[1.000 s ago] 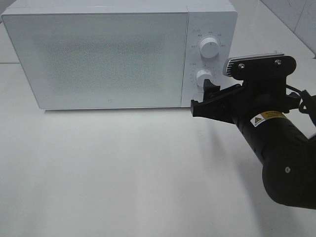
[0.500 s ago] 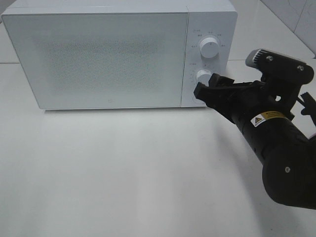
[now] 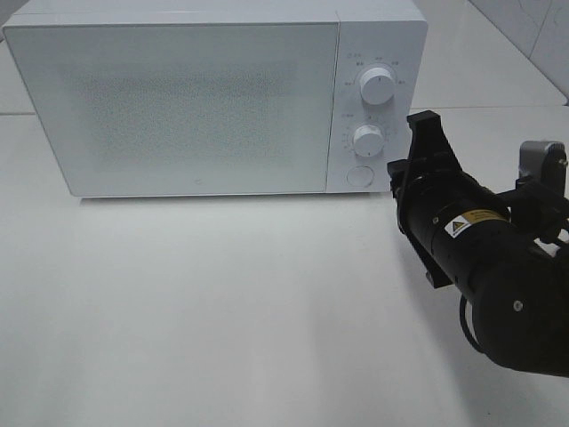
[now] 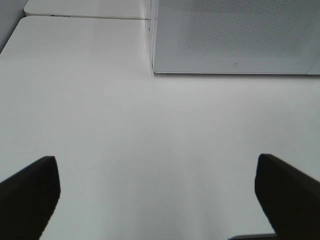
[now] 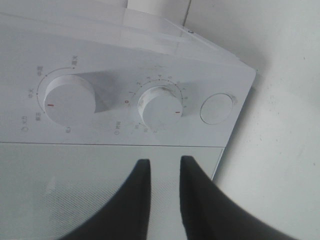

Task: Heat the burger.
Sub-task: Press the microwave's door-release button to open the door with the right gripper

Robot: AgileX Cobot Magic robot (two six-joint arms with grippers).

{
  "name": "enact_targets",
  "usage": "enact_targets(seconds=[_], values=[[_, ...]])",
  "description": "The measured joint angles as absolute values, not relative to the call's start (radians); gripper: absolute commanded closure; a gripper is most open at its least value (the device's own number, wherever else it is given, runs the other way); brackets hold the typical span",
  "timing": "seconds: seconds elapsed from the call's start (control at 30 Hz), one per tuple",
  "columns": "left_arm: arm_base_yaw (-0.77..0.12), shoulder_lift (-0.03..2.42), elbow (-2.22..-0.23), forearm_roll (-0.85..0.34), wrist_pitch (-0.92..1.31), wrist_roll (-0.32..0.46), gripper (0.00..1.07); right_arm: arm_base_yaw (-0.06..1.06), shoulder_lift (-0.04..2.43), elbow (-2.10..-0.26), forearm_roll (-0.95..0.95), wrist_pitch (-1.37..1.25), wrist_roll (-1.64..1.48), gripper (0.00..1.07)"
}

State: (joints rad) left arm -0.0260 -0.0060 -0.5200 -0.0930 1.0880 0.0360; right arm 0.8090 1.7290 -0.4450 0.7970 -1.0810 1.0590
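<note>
Two round white knobs, an upper knob (image 3: 377,88) and a lower knob (image 3: 367,139), sat on the right side of a boxy white microwave (image 3: 196,98) in the high view, with a flat round button (image 3: 358,175) under them. The door (image 3: 178,169) was shut, smooth and shiny, with a gray dotted patch in the middle, so nobody could tell where the burger was. The microwave stood on a plain white table (image 3: 222,329). The thick, round, black right arm (image 3: 498,285) had a small yellow warning sticker (image 3: 469,220) with a triangle on it; its words were too small to read. The right gripper (image 3: 423,129) pointed at the knob side, close but not touching. In the left wrist view, the left gripper (image 4: 155,162) hung over bare table with its two dark fingers wide apart and nothing between them. A tiny square mark showed near the door's lower edge. In the right wrist view, the two black pointed fingers (image 5: 137,200) were close together with only a thin gap, holding nothing, near the lower knob but apart from it. Each knob had a short red line. Numbers starting at 0 ran round the lower knob. Small signs by the upper knob were too blurry to read.
</note>
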Motion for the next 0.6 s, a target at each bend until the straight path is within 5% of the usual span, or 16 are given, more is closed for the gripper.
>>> enact_targets(seconds=[0.13,0.6], values=[[-0.026,-0.006,-0.52,-0.093,1.088,0.036,0.09,0.809,1.729,-0.445,0.797,-1.009,1.153,1.07],[-0.026,-0.006,-0.52,-0.093,1.088,0.036,0.09,0.809,1.757,-0.446,0.798,-0.982,1.172,1.07]])
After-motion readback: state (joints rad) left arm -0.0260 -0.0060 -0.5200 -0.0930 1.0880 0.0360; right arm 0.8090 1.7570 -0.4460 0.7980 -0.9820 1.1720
